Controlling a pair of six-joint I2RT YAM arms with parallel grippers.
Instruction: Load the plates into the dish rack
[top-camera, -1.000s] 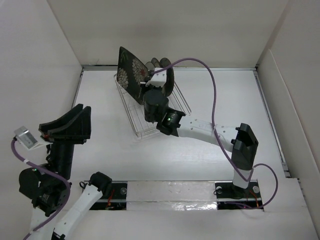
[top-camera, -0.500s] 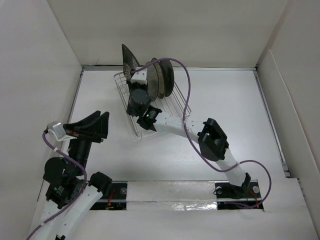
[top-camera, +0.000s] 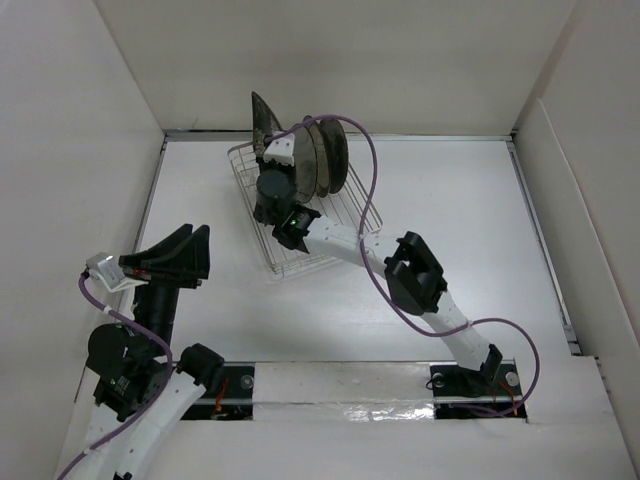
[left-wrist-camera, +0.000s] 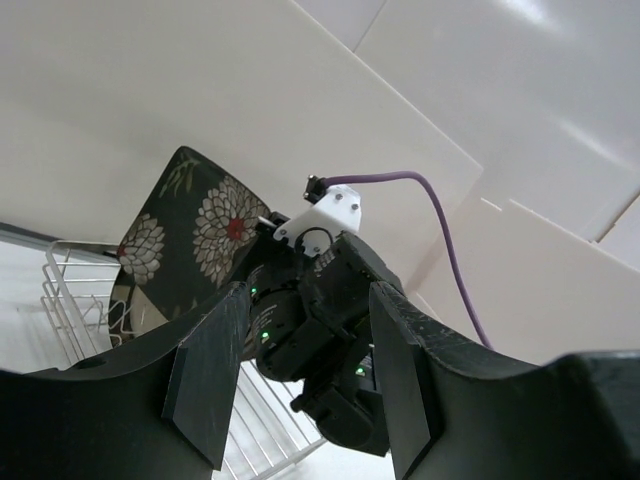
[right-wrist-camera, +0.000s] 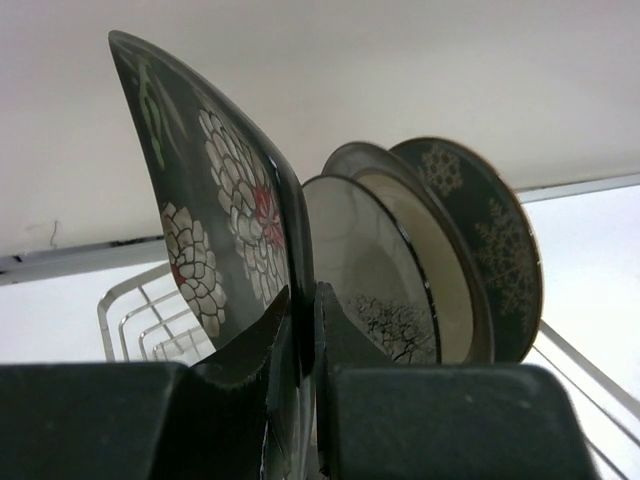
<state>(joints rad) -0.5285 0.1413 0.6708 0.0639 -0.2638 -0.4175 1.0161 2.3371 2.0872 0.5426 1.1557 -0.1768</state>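
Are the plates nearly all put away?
Nearly. At least three round plates stand in the dish rack. The right gripper holds the black flowery plate upright beside them, not yet released. No other plates show outside the rack.

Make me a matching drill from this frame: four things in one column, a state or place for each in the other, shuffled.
Things:
1. black floral plate
2. snowflake-patterned plate
3. left gripper
4. dish rack

States or places:
A. open, holding nothing, off to the left of the rack
B. pinched at its edge by the right gripper
C. standing on edge at the end of the row of plates, farthest from the floral one
D. silver wire, on the far part of the table

Pairs: 1-B, 2-C, 3-A, 4-D
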